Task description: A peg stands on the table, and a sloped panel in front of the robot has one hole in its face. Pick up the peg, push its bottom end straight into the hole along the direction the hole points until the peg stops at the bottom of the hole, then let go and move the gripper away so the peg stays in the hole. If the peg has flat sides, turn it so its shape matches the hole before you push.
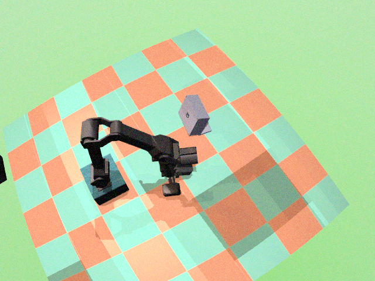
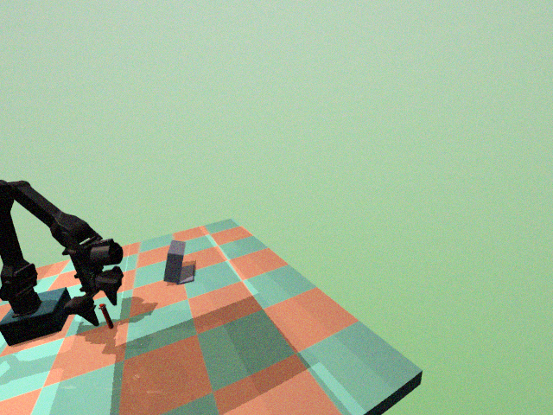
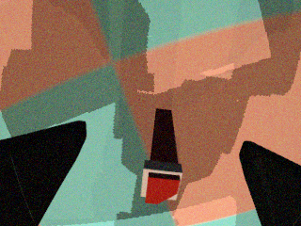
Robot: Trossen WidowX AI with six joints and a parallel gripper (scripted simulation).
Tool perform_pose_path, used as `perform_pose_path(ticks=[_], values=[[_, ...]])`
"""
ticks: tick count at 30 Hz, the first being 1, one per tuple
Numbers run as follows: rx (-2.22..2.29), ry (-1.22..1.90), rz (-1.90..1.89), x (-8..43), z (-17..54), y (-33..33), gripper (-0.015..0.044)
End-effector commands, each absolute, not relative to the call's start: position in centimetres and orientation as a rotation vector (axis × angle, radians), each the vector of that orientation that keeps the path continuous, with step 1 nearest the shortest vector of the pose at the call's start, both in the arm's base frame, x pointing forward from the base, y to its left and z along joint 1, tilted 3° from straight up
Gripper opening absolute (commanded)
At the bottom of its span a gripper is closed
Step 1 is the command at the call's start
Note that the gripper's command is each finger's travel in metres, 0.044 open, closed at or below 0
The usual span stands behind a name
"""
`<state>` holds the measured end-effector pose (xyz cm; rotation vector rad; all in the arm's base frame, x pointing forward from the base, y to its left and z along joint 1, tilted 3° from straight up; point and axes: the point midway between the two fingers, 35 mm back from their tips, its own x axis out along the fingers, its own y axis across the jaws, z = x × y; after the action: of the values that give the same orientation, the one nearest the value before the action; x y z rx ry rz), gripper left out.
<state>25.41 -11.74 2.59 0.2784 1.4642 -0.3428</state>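
The peg [image 2: 107, 318] [image 3: 162, 188] stands upright on the table, with a red top, a pale and dark band below it and a dark shaft in the wrist view. Its top shows straight edges; the exact outline is unclear. My gripper [image 2: 106, 314] [image 3: 165, 139] is open, one finger on each side of the peg in the wrist view, pointing down with nothing held. In the top view the gripper hides the peg. The grey sloped panel [image 1: 193, 120] [image 2: 174, 262] stands away from the gripper. Its small dark hole [image 1: 187, 115] shows in the top view; the exterior view shows the panel's side.
The arm's blue base [image 1: 118, 182] [image 2: 54, 303] stands on the checkered table [image 1: 242, 211] [image 2: 161, 375]. A dark object [image 1: 2, 170] shows at the left edge of the top view. The table's near corner shows at the lower right in the exterior view.
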Motion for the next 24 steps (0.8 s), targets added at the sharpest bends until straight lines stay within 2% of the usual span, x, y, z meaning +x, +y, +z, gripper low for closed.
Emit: perform_pose_path(ticks=[1, 7, 22, 24], values=[[0.280, 1.476, -0.331, 25.12, 1.75, -11.53, 0.0440], [0.280, 1.476, -0.331, 25.12, 1.72, -11.53, 0.0440], [0.279, 1.469, -0.342, 25.30, 2.00, -11.70, 0.0046], [0.279, 1.469, -0.342, 25.30, 2.00, -11.70, 0.0033]])
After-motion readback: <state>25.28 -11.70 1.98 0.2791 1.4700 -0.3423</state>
